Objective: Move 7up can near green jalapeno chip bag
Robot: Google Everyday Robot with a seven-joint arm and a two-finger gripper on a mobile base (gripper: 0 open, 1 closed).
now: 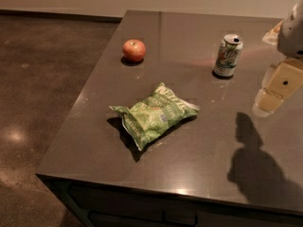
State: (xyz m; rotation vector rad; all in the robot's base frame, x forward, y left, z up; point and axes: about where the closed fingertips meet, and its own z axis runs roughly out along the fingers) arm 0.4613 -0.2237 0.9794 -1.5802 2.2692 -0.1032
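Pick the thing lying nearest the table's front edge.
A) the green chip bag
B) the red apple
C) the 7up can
A: the green jalapeno chip bag lies closest to that edge, the apple and 7up can farther back; the gripper hangs at the right, clear of the can.
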